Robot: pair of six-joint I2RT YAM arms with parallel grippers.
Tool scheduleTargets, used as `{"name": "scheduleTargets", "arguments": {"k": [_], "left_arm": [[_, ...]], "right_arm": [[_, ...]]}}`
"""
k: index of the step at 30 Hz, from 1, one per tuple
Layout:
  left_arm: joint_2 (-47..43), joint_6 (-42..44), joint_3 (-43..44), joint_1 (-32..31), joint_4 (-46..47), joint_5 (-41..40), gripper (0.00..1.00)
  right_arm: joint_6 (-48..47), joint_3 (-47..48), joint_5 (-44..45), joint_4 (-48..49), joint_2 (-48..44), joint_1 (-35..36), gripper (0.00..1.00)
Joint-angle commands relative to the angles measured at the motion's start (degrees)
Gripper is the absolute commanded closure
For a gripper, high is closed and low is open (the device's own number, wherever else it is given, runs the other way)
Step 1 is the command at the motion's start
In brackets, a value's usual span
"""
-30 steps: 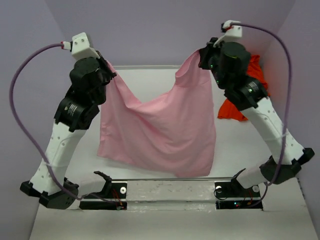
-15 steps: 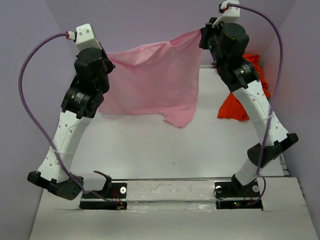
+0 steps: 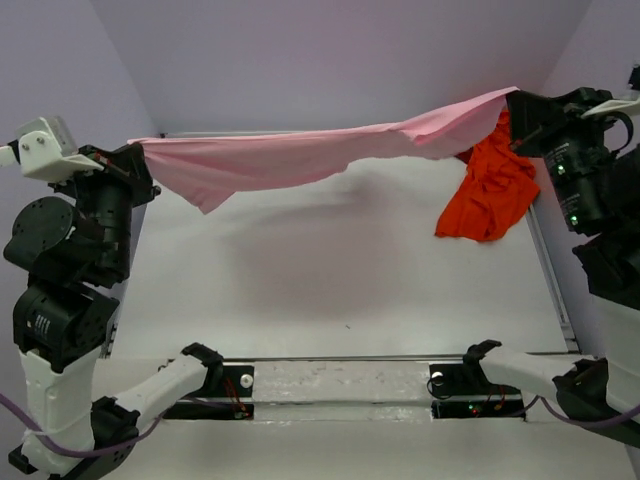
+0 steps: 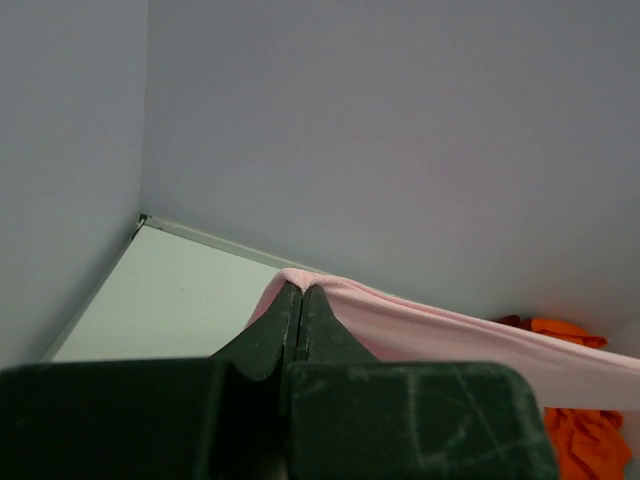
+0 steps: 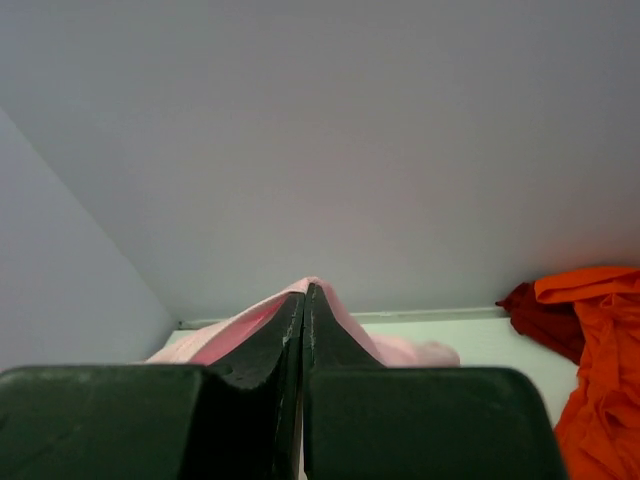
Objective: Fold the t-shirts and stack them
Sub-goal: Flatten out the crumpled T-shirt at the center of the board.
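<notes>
Spread wider, left end effector (image 4: 301, 288), right end effector (image 5: 304, 288), clamped on pink t-shirt (image 3: 300, 155), orange-red t-shirt (image 3: 490, 195) nearby

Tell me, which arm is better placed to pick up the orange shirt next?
Right arm, probably. The right claw hangs beside the orange shirt; the left claw is across the table. Both claws grip the pink shirt stretched between them, so that needs laying down first.

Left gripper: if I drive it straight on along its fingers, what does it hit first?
Besides the pink t-shirt clamped at its tips, the left gripper seems to face open air, then the back wall above the table's far edge. The gap to the wall is hard to judge.
</notes>
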Motion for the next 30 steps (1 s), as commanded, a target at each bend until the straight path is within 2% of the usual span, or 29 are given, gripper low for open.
{"name": "scheduleTargets", "arguments": {"k": [1,6,7,12,15,17,20,24,25,27,30], "left_arm": [[-0.1,1.5,0.4,-0.1,-1.2,1.6,1.0],[2.4,4.0,2.5,-0.1,2.1,2.0,1.0],[3.8,4.2,3.2,-0.1,2.7,2.2,1.0],[11.9,3.2,9.7,0.0,4.9,1.6,1.0],[17.6,1.3,13.3,0.0,3.2,0.2,1.0],[19.8,-0.5,13.2,0.7,3.1,0.5,1.0],[21.7,-1.9,7.4,1.5,5.6,0.1,1.0],[24.8,-4.7,-3.1,2.8,7.6,-0.7,1.0],[26.4,-5.6,-5.1,2.9,8.3,-1.7,1.0],[29.4,-5.7,-8.6,3.5,11.7,-3.1,1.0],[34.4,-6.0,-9.4,5.1,14.5,-5.2,1.0]], "right_arm": [[2.4,5.8,-1.0,-7.5,0.6,0.3,1.0],[1.7,13.1,-2.4,-7.0,4.9,0.3,1.0],[1.7,16.9,-2.5,-7.0,6.3,0.3,1.0],[0.0,29.3,-1.6,-7.4,18.9,0.3,1.0],[-0.5,33.9,2.9,-8.6,25.7,0.3,1.0],[-0.6,31.8,5.5,-8.8,28.1,0.3,1.0],[0.9,27.3,8.8,-8.9,31.5,-0.9,1.0],[0.8,14.2,11.0,-0.5,33.0,-0.9,1.0],[0.3,7.3,12.5,2.3,33.0,-1.4,1.0],[0.3,-0.6,12.6,7.5,34.1,-1.9,1.0],[1.9,-3.9,12.3,10.1,38.2,-1.9,1.0]]}}
